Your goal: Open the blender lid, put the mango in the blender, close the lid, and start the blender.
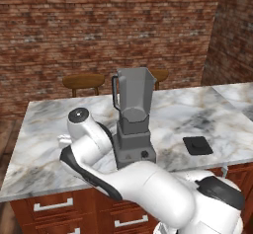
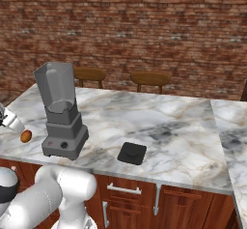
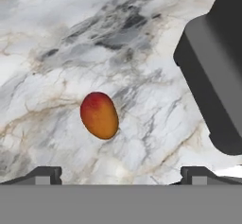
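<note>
The mango [image 3: 99, 115], orange with a red blush, lies on the marble counter [image 3: 56, 38] just left of the blender's base [image 3: 217, 76]. My gripper [image 3: 122, 175] hovers over it, open, with the fruit between and ahead of the two fingertips and nothing held. From the right base view the mango [image 2: 26, 136] sits beside the grey blender [image 2: 60, 112]. The jar [image 1: 133, 92] stands uncovered. The blender lid [image 1: 197, 145], flat and black, rests on the counter to the right of the blender [image 1: 132, 124], also visible as a dark square [image 2: 132, 153].
Two round wooden stools [image 2: 149, 78] [image 1: 84, 81] stand behind the counter against a brick wall. Wooden drawers with metal handles [image 2: 123, 189] run under the counter's front edge. A second marble counter [image 2: 231, 141] adjoins at the right.
</note>
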